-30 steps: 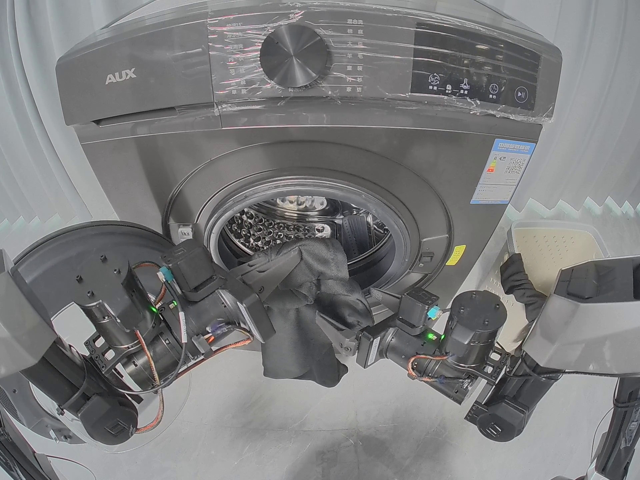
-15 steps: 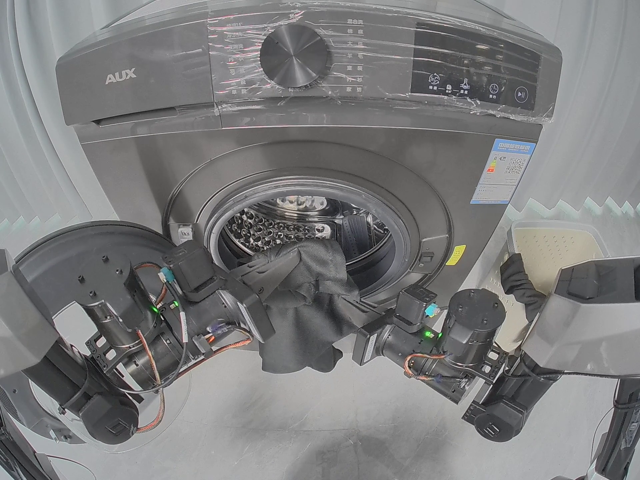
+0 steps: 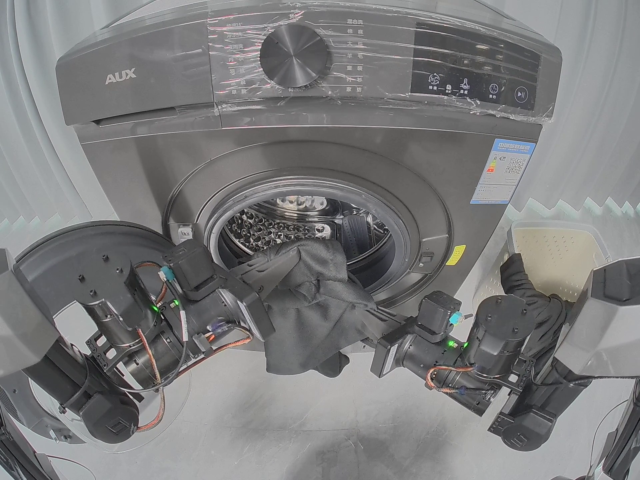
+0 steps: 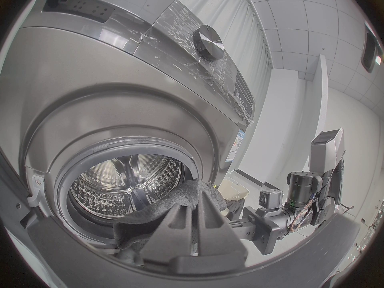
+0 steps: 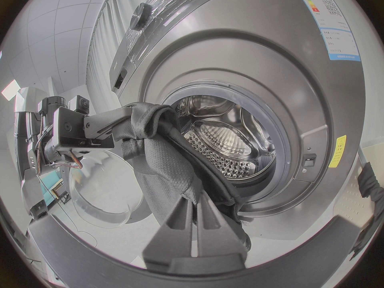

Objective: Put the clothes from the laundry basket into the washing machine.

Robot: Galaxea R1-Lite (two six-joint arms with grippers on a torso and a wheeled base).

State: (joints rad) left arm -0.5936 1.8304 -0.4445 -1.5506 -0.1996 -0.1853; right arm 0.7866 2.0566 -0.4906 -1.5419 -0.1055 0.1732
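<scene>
A dark grey garment hangs in front of the washing machine's open drum, held between both grippers. My left gripper is shut on its upper edge at the left of the opening. At the lower right of the opening, my right gripper is shut on the garment's lower part. In the left wrist view the left gripper pinches the cloth. The right wrist view has the right gripper clamped on the garment. The white laundry basket stands at the right, with another dark cloth draped over its rim.
The machine's round door stands swung open at the left, behind my left arm. The drum holds no clothes that I can see. Bare grey floor lies in front of the machine. Pale curtains hang behind it.
My right gripper shut on the hanging part of the garment and moved slightly up and to the right. The left gripper kept still.
</scene>
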